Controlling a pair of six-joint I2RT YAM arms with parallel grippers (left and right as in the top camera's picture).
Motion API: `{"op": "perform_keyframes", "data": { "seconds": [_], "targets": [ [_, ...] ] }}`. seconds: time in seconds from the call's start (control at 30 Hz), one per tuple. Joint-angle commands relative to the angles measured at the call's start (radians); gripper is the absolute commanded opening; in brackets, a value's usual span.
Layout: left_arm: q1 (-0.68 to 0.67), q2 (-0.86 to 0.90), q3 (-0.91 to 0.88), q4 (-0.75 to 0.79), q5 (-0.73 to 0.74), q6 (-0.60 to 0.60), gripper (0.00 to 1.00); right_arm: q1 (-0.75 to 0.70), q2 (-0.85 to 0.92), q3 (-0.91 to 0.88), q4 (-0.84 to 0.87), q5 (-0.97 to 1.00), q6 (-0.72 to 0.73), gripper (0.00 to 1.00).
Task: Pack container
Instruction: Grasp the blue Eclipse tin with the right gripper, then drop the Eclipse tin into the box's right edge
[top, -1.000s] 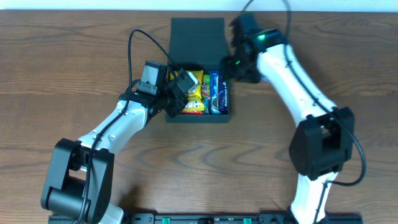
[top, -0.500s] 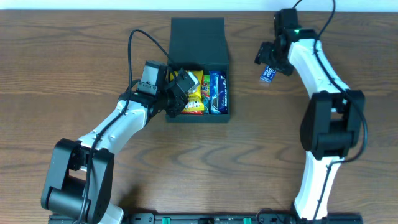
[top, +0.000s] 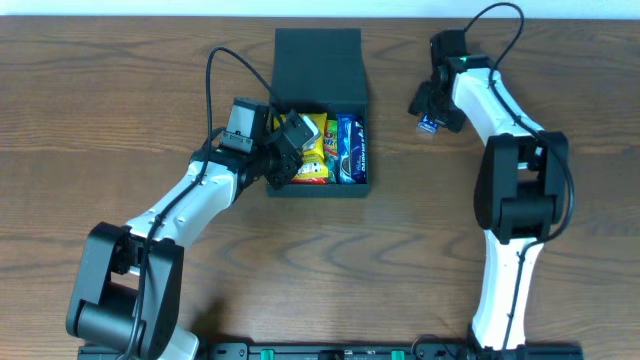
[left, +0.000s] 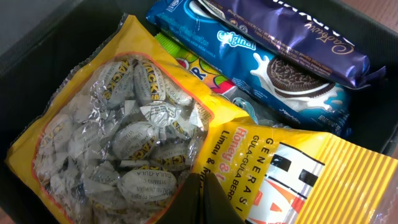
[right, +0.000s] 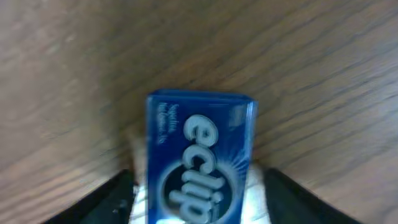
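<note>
The dark green container (top: 318, 190) stands open at the table's middle back, its lid (top: 317, 55) flipped away. Inside lie a yellow candy bag (left: 124, 143), a blue Oreo pack (left: 261, 56) and a purple Cadbury bar (left: 292, 31). My left gripper (left: 204, 193) is shut, with its tips resting on the yellow bag inside the box; it also shows in the overhead view (top: 290, 135). My right gripper (right: 199, 205) is open over a small blue Eclipse pack (right: 199, 155) lying on the table right of the box (top: 430, 124), with a finger on each side of it.
A colourful packet (left: 199, 65) lies partly under the Oreo pack and the yellow bag. The container's dark walls (left: 37, 37) surround the left gripper. Bare wooden table (top: 420, 240) lies in front of and to the right of the box.
My right arm has swung from the container's right rim out to the right and come down over the blue Eclipse pack on the table. The left arm has not moved.
</note>
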Motion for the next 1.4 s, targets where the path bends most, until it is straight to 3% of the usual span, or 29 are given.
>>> {"op": "perform_keyframes", "data": {
  "seconds": [0.0, 0.33, 0.53, 0.63, 0.77, 0.9, 1.2, 1.33, 1.37],
  "targets": [
    [0.0, 0.021, 0.012, -0.004, -0.021, 0.01, 0.06, -0.005, 0.018, 0.008, 0.011, 0.011, -0.009, 0.56],
    [0.001, -0.002, 0.014, 0.088, -0.021, -0.047, 0.06, -0.005, 0.011, 0.09, -0.042, -0.042, -0.113, 0.25],
    [0.002, -0.095, 0.016, 0.166, -0.023, -0.084, 0.06, 0.013, -0.004, 0.34, -0.253, -0.055, -0.214, 0.18],
    [0.002, -0.19, 0.016, 0.164, -0.091, -0.092, 0.06, 0.051, -0.032, 0.448, -0.377, -0.171, -0.299, 0.17],
    [0.002, -0.3, 0.016, 0.165, -0.253, -0.103, 0.06, 0.138, -0.053, 0.46, -0.491, -0.305, -0.312, 0.16],
    [0.002, -0.344, 0.016, 0.16, -0.313, -0.104, 0.06, 0.229, -0.053, 0.455, -0.549, -0.349, -0.33, 0.15],
    [0.003, -0.349, 0.016, 0.153, -0.313, -0.134, 0.06, 0.391, -0.053, 0.409, -0.57, -0.292, -0.293, 0.24],
    [0.006, -0.349, 0.016, 0.143, -0.313, -0.143, 0.06, 0.403, -0.053, 0.37, -0.566, -0.256, -0.252, 0.49],
    [0.009, -0.349, 0.016, 0.143, -0.313, -0.158, 0.06, 0.403, -0.052, 0.367, -0.566, -0.254, -0.25, 0.61]
  ]
}}
